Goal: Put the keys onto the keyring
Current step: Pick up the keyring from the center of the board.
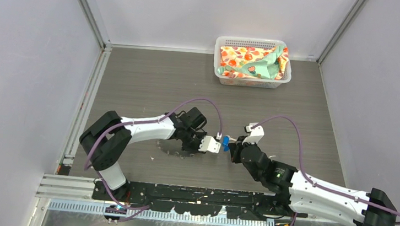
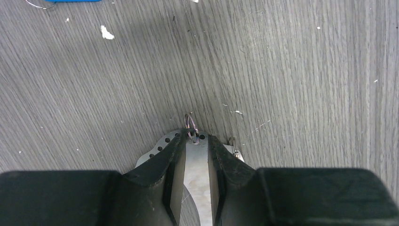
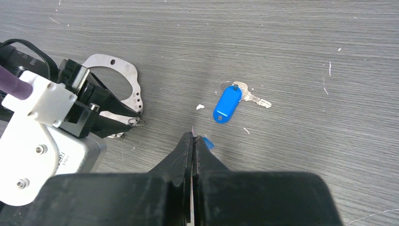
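Note:
The keyring (image 2: 157,149) is a flat silvery loop with small holes along its rim, lying on the table (image 3: 135,87). A small wire ring (image 2: 191,128) stands up from its edge. My left gripper (image 2: 196,137) hovers over it, jaws narrowly apart on either side of that ring (image 3: 137,121). One of the keys (image 3: 227,104), blue head and silver blade, lies loose on the table between the two grippers. My right gripper (image 3: 193,136) is shut; a thin sliver pokes from its tips and the blue end of a second key (image 3: 207,142) shows beside its right finger, the rest hidden.
A white plastic basket (image 1: 251,80) holding patterned cloth (image 1: 249,62) stands at the back right. Grey walls close in the table on the left, right and back. Small white flecks (image 3: 200,107) lie on the wood near the loose key.

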### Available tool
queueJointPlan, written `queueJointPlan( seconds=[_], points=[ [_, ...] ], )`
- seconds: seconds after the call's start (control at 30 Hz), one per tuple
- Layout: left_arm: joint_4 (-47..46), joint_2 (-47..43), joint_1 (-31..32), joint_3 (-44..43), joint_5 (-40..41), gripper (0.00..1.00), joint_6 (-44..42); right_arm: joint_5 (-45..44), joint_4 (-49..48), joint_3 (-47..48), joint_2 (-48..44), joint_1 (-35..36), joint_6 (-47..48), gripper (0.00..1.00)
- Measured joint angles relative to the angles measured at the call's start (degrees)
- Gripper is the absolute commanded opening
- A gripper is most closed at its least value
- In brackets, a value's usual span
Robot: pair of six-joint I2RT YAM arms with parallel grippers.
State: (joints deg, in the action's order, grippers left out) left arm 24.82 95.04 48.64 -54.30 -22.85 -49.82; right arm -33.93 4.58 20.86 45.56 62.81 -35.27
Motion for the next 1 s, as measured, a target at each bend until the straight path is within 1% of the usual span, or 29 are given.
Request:
queueJointPlan(
  seconds=[0.23,0.67,0.9,0.93,1.0],
  points=[
    [0.57,0.0,0.39,-0.26,0.35,0.3,1.51,0.11,0.15,-0.11,-0.7,-0.09,-0.46,0.01],
    [1.2,0.11,0.55,-1.09,0.15,0.27,4.28,0.7,0.17,-1.18,-0.7,-0.66,-0.96,0.01],
    [1.09,0.72,0.92,-1.09,0.33,0.16,4.39,1.03,0.17,-1.2,-0.7,-0.7,-1.09,0.01],
    [1.05,0.72,0.92,-1.11,0.35,0.13,4.46,1.05,0.17,-1.2,-0.7,-0.79,-1.09,0.01],
    [0.83,0.85,0.92,-1.2,0.46,0.02,4.39,1.05,0.17,-1.2,-0.7,-1.01,-1.11,0.01]
  ],
)
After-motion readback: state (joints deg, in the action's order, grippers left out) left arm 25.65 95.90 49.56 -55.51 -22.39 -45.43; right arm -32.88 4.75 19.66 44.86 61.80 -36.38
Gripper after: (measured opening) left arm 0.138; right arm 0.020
